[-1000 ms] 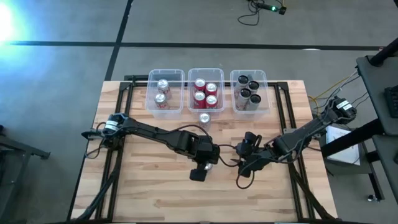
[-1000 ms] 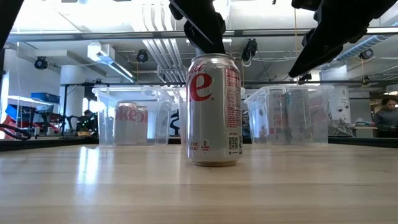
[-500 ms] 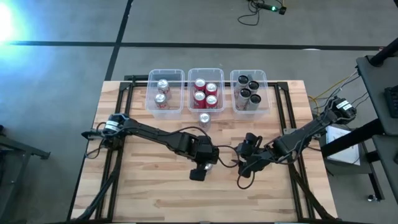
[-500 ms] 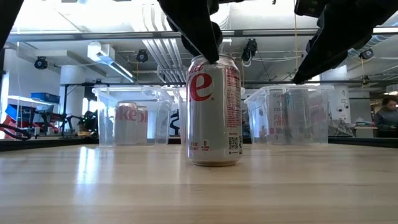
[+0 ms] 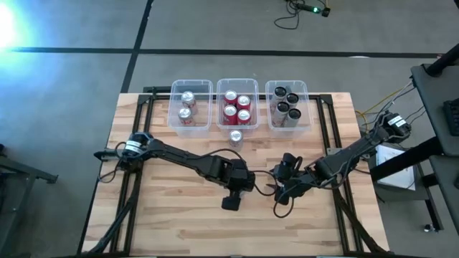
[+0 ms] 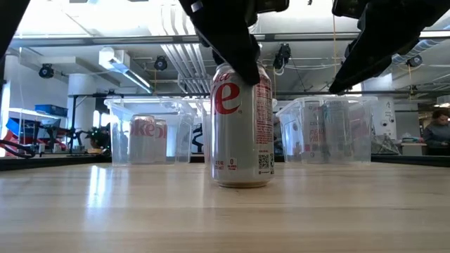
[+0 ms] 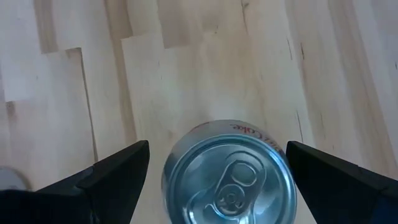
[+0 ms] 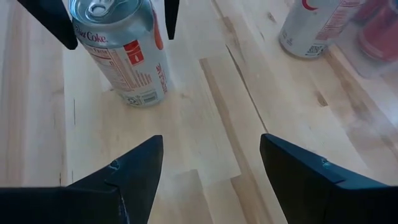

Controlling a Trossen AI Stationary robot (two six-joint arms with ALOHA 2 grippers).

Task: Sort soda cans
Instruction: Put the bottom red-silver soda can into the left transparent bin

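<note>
A silver soda can [image 6: 242,126] stands upright on the table's middle, its top [image 7: 227,180] at the bottom middle of the left wrist view. My left gripper [image 7: 217,146] hangs open right above it, one finger on either side of the can's top [image 8: 99,9], without plainly touching it. In the high view this gripper [image 5: 238,183] hides the can. My right gripper [image 8: 211,168] is open just right of the can [image 8: 121,53], a little above the wood. A second silver can [image 5: 235,136] stands upright in front of the middle bin.
Three clear bins stand along the far edge. The left bin [image 5: 191,120] holds two silver cans, the middle one [image 5: 237,123] red cans, the right one [image 5: 289,123] black cans. Bare wood lies toward the near edge. A person shows far off in the room [image 6: 437,130].
My left gripper has come down over the silver can, so that its fingers now reach beside the can's top. The can stands where it stood.
</note>
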